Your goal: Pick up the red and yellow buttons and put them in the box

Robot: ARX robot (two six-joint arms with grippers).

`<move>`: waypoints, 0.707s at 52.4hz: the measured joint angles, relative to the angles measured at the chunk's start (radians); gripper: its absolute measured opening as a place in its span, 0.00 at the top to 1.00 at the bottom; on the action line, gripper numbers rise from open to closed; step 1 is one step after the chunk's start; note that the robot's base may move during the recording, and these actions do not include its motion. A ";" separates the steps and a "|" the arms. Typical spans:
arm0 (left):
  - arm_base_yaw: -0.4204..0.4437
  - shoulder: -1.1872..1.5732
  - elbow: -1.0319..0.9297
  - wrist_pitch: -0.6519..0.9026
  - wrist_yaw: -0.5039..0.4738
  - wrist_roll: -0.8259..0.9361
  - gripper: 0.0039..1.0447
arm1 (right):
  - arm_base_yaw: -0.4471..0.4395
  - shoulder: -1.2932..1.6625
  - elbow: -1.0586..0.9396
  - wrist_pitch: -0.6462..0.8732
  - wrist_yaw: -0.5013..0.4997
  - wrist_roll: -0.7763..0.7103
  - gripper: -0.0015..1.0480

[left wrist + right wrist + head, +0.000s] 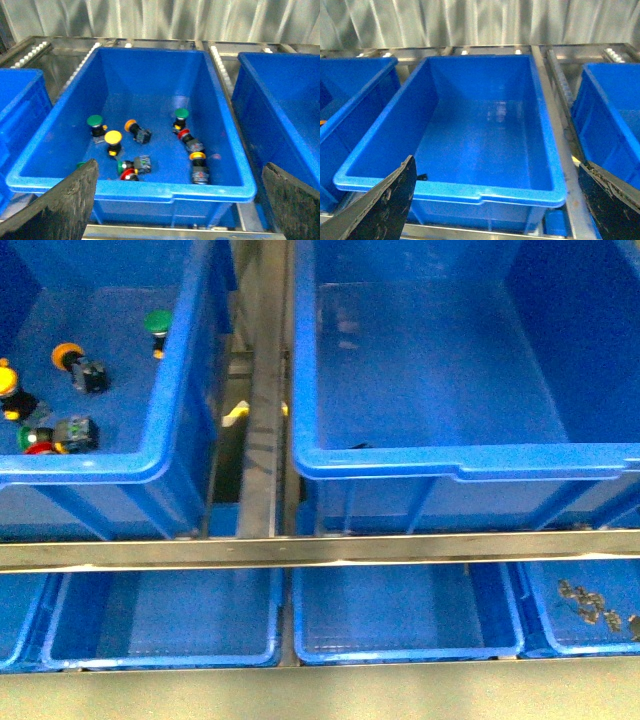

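On the left stands a blue crate that holds all the loose buttons. The front camera catches only part of it. A yellow button lies at the picture's left edge, with an orange-capped button just right of it. A green button sits farther back, and a red button lies against the near wall.

The left wrist camera takes in the whole crate and adds more pieces toward its right side: a second red button, with the same green one beyond it, and an orange-capped one nearer. The left gripper hangs at the crate's near rim. Its dark fingers are spread wide with nothing between them.

Right of a metal rail sits the box. Inside it I see only blue plastic and a dark speck by the near wall, too small to identify. The right gripper, seen only by its own camera, is just as widely parted and holds nothing.

Only the front camera shows the lower shelf, with its shallow trays. The rightmost tray holds small metal bits.
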 joint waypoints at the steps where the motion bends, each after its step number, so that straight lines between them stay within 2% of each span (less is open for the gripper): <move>1: 0.000 0.000 0.000 0.000 0.000 0.000 0.07 | 0.000 0.000 0.000 0.000 0.000 0.000 0.06; 30: 0.000 0.000 0.000 0.000 0.000 0.000 0.07 | 0.000 0.000 0.000 0.000 -0.001 0.000 0.06; 32: -0.037 0.061 0.048 -0.129 -0.121 -0.051 0.07 | 0.000 0.000 0.000 0.000 -0.001 0.000 0.06; 34: -0.104 0.260 0.168 -0.350 -0.302 -0.172 0.07 | 0.000 0.001 0.000 0.000 0.002 0.000 0.06; 37: -0.122 0.461 0.270 -0.412 -0.386 -0.237 0.07 | 0.000 0.000 0.000 0.000 -0.001 0.000 0.06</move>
